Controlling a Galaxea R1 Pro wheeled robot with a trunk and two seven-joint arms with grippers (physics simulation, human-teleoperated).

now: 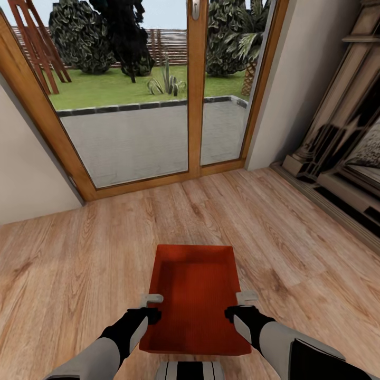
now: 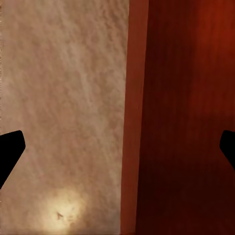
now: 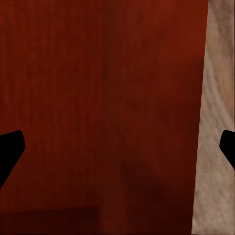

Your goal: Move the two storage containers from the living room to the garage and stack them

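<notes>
Standing over one storage container (image 1: pixel 195 298) on living-room planks (image 1: pixel 79 253) — level, unhurried.
Left gripper (image 1: pixel 151 307) and right gripper (image 1: pixel 238 306) spread astride opposite rims (actual squeeze: cannot tell) — best kept symmetric.

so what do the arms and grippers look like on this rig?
Both arms have pale grey forearm shells ending in black wrist sections. The left gripper and right gripper carry light grey fingers. In the wrist views, the jaws' tips show as plain black wedges. No cables or markings visible.
</notes>
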